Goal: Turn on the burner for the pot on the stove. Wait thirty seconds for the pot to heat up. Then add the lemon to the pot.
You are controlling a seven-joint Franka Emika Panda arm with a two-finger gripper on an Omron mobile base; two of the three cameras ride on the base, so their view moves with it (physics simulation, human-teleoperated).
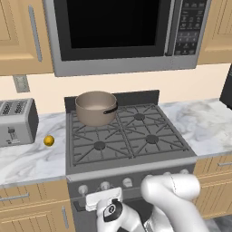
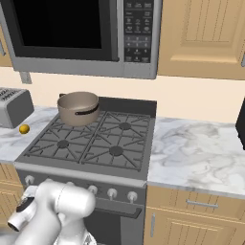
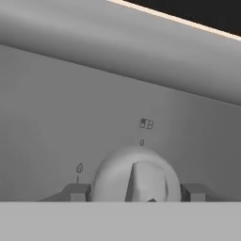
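Note:
The taupe pot (image 1: 96, 108) (image 2: 78, 108) stands on the back left grate of the grey stove (image 1: 131, 136) (image 2: 95, 143), hiding the burner beneath it. On the marble counter left of the stove lies the small yellow lemon (image 1: 49, 141) (image 2: 24, 128). My hand is low against the stove's front panel, near the left knobs. In the hand view my gripper (image 3: 134, 192) is open, with one fingertip (image 3: 75, 192) on each side of a round silver knob (image 3: 136, 176). The fingertips stand just clear of the knob's dome. A flame mark sits on the panel beside the knob.
A silver toaster (image 1: 16, 121) (image 2: 14, 106) stands on the counter behind the lemon. A microwave (image 1: 122, 31) hangs low over the stove. More silver knobs (image 1: 128, 182) (image 2: 112, 193) line the front panel. Marble counter (image 2: 196, 153) runs to the right, with a dark appliance (image 1: 226, 86) at its far end.

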